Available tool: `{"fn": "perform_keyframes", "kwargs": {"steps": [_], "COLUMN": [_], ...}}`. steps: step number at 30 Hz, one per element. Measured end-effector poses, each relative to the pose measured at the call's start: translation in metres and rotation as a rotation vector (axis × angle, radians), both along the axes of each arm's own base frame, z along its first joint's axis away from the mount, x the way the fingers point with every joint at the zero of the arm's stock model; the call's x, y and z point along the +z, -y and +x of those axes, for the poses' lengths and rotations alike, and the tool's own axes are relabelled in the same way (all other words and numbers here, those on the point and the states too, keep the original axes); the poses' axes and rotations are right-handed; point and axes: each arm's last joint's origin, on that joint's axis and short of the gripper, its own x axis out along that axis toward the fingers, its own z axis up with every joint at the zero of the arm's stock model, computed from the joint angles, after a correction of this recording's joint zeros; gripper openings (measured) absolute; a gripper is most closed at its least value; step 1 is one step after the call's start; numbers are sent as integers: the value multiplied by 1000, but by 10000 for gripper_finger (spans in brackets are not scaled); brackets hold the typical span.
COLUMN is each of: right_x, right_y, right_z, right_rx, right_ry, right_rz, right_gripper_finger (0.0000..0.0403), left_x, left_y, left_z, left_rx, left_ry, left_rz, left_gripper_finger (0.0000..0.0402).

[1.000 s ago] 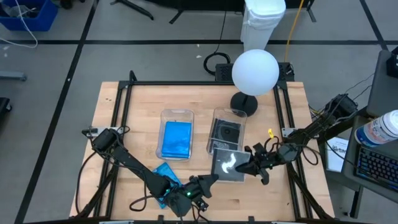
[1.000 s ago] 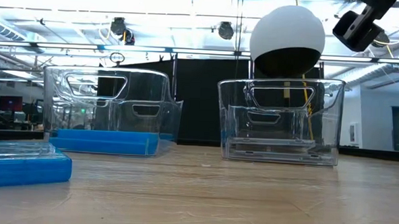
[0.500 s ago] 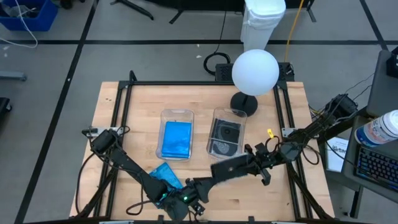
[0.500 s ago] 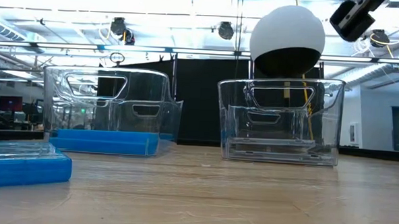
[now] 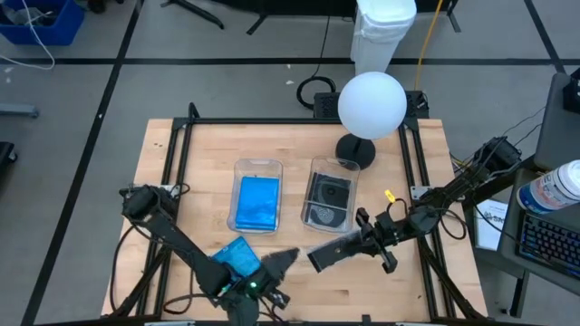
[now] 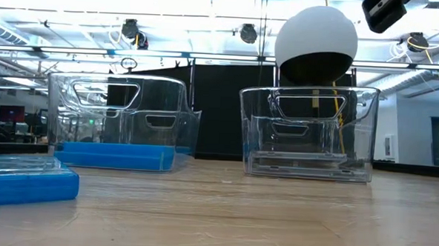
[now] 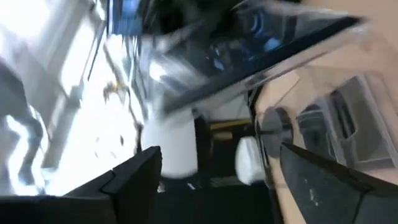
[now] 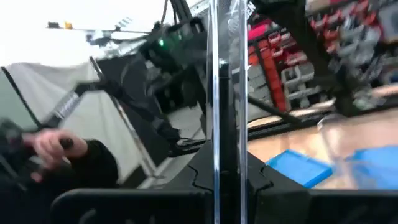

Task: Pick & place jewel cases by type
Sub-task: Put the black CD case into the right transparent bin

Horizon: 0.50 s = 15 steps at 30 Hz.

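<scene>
Two bins (image 5: 258, 170) (three cases (image 5: 256, 201) inside)

2 clear bins (image 5: 257, 172) (image 5: 332, 167) stand side by side mid-tabletop (image 5: 417, 163). Behind them a white globe lamp (image 5: 372, 104) rises on a black base (image 5: 355, 150). Beyond the tabletop stands a white container (image 5: 384, 32); a blue crate (image 5: 41, 20) sits on the floor, far corner.

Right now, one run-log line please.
right claw: shut on clear jewel case, lifted | left claw: open, empty | blue jewel case: on table | bins: loaded
</scene>
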Motion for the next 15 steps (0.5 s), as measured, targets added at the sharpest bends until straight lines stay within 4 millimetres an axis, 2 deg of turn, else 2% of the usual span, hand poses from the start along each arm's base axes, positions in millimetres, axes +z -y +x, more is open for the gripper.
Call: {"fn": "perform_keyframes", "kwargs": {"steps": [4,7,10,12,15], "right_x": [0,0,0,3,15], "right_y": [2,5,9,8,4], "right_z": [0,1,3,5,14], "right_rx": [-78,-214,-341,-385,-469], "right_ry": [39,27,-18,-47,-142], "right_rz": [-139,-165,-129,-143,-185], "right_gripper_finger": [15,15,11,6,5], "left_x": [19,22,22,21,13], "left_y": [-20,-48,-75,-88,-95], "left_z": [-16,-34,-57,-66,-76], "left_rx": [147,223,230,301,363], "left_ry": [131,212,112,72,87], "left_rz": [-130,-223,-459,-597,-647], "left_gripper_finger": [302,287,269,256,235]}}
